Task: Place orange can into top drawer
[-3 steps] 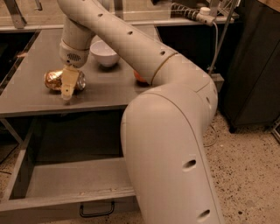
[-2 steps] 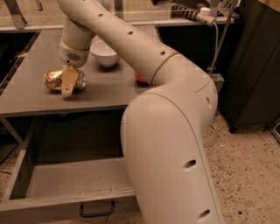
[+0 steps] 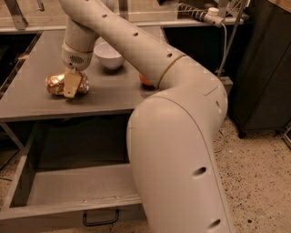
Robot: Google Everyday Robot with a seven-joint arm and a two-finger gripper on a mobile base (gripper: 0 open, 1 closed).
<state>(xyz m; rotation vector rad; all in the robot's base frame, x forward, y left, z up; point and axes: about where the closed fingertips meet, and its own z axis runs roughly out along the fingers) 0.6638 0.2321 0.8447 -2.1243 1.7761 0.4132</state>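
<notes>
The orange can [image 3: 55, 84], shiny, gold-orange and wrinkled, lies on its side on the grey table top [image 3: 109, 98] at the left. My gripper [image 3: 71, 87] is down on the can's right half and covers its middle. The top drawer [image 3: 68, 187] is pulled open below the table, wide, shallow and grey. It has nothing in it, and its small black handle [image 3: 101, 221] is on the front panel. My arm reaches from the lower right over the drawer's right part.
A white bowl [image 3: 109, 55] stands on the table behind the gripper. A round orange fruit [image 3: 144, 81] shows partly behind my arm. A dark cabinet [image 3: 263, 68] stands at the right, with a cable and power strip [image 3: 200, 13] behind the table.
</notes>
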